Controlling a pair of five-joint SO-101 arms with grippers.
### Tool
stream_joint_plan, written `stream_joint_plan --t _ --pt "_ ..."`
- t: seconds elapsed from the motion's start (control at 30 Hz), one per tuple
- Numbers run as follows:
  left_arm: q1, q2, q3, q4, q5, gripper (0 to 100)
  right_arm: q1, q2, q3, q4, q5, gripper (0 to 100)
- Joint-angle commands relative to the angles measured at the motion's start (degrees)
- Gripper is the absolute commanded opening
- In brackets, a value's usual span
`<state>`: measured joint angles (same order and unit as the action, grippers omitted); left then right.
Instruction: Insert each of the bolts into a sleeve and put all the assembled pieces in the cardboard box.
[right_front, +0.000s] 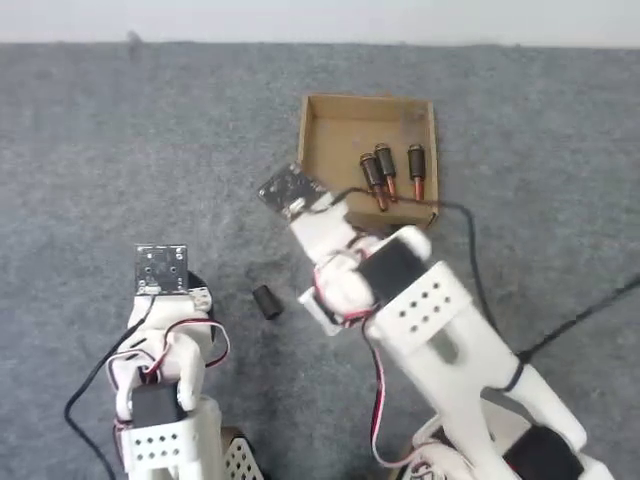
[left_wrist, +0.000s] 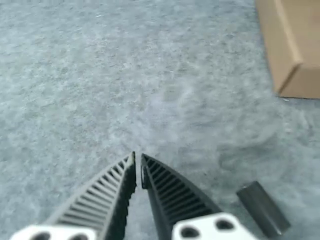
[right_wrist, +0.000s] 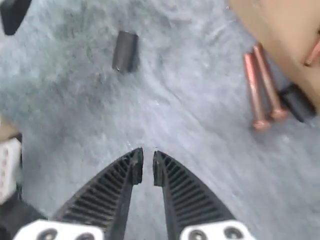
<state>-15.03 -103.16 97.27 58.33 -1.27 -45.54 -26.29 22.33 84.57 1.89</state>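
Observation:
The cardboard box (right_front: 322, 150) stands at the back of the grey mat with three assembled pieces (right_front: 390, 172) lying in it. A loose black sleeve (right_front: 267, 302) lies between the two arms; it is also seen as the sleeve (left_wrist: 262, 208) beside my left gripper (left_wrist: 138, 161), which is shut and empty just above the mat. My right gripper (right_wrist: 147, 161) is shut on nothing, hovering over bare mat. Ahead of it lie two copper bolts (right_wrist: 262, 89) side by side, a second black sleeve (right_wrist: 298, 103) by the box wall (right_wrist: 272, 27), and the first sleeve (right_wrist: 125, 51) off to the other side.
The box corner (left_wrist: 292, 55) lies well ahead of the left gripper. A black cable (right_front: 478, 270) runs from the box's front edge over the mat behind the right arm. Open mat stretches to the left and back left.

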Motion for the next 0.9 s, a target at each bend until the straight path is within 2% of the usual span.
stream_joint_plan --t 0.0,0.23,0.4,0.57,0.73,0.87 --pt "-3.69 -1.23 -0.75 -1.76 -0.18 1 -4.09 -2.95 7.21 -13.41 -6.07 1.7" --pt "-7.91 -1.23 -0.84 -1.85 -0.09 1 -9.63 -1.80 16.62 -29.93 -6.51 2.9" --pt "-7.82 -1.23 -0.84 -1.85 -0.09 1 -11.74 5.14 17.05 -35.56 -6.51 14.2" --pt "-7.82 -1.23 -0.84 -1.85 -0.09 2 -13.14 12.44 17.05 -43.56 -10.90 14.4" --pt "-7.82 -1.23 -0.84 -1.85 0.00 8 -13.14 17.98 17.05 -51.47 -12.13 14.4" --pt "-7.82 -1.23 -0.84 -1.85 0.00 8 -12.97 21.67 17.05 -53.76 -11.96 14.4"
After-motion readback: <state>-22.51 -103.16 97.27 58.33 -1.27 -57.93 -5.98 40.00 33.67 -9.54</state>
